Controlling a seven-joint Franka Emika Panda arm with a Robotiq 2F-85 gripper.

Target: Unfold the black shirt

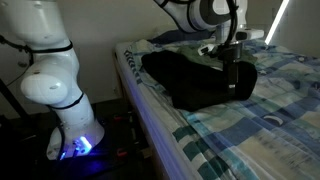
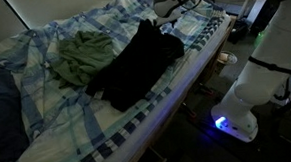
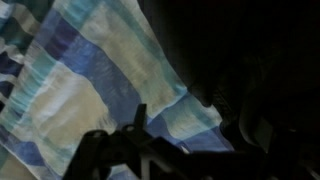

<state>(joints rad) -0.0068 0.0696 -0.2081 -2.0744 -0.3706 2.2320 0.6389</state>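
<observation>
The black shirt (image 1: 195,80) lies bunched on the bed in both exterior views, a long dark heap (image 2: 130,67) on the blue-and-white plaid sheet (image 2: 57,106). My gripper (image 1: 238,86) hangs over one end of the shirt. In the wrist view the shirt (image 3: 240,50) fills the dark right side, with plaid sheet (image 3: 90,80) to the left. One of the fingers (image 3: 140,116) stands far to the left and the other is lost against the black cloth. The gripper (image 3: 195,118) is open, with sheet and the shirt's edge showing in the gap and nothing held.
An olive-green garment (image 2: 84,54) lies crumpled on the sheet beside the black shirt, on the side away from the robot. The bed's long edge (image 2: 157,115) faces the robot's white base (image 2: 248,86), which glows blue at the floor (image 1: 78,145).
</observation>
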